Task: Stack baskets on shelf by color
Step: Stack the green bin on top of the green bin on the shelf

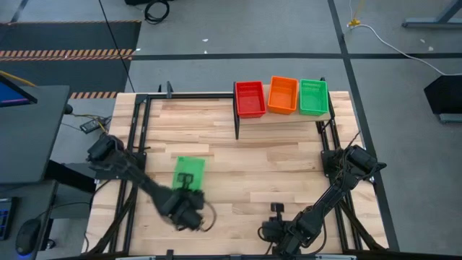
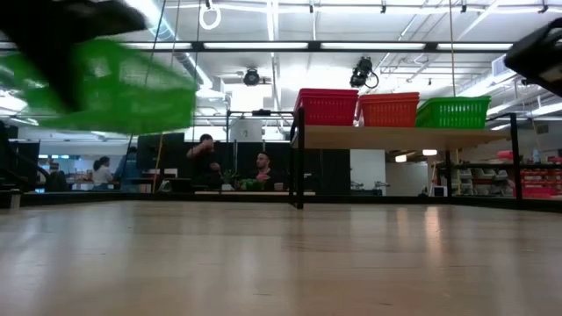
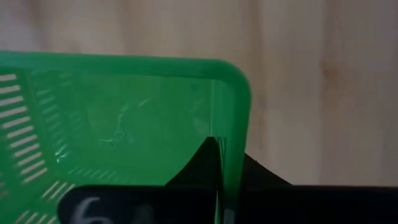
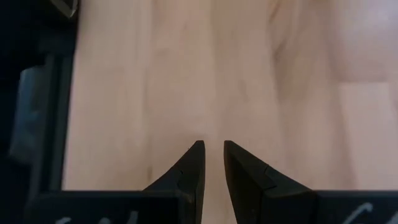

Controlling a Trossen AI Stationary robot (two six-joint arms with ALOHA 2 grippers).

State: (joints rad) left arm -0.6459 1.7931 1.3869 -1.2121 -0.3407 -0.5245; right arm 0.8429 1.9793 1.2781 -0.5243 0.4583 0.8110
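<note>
Just ahead of the left gripper [image 1: 189, 196], toward the shelf [image 1: 285, 115], a green basket [image 1: 189, 173] is held off the counter [image 1: 274, 173]; the low view shows it lifted and tilted in the air [image 2: 114, 83]. From the left wrist view the gripper's dark fingers [image 3: 205, 165] are clamped on the basket's rim [image 3: 233, 124], one inside the wall and one outside. A pale handwritten mark shows on the gripper body at the base of that view, too partial to read. Far beyond this gripper, on the shelf at the counter's back edge, three stacks sit side by side and touching or nearly so: red baskets [image 1: 250, 98], orange baskets [image 1: 282, 94] and green baskets on the shelf [image 1: 313, 96], with the red nearest the left gripper's side. How many lie in each stack cannot be told. Well apart to the other side, the right gripper [image 1: 277, 232] rests low near the counter's front edge, its fingers [image 4: 193, 165] drawn close with only a narrow gap between them, holding nothing, with bare wood ahead of it.
</note>
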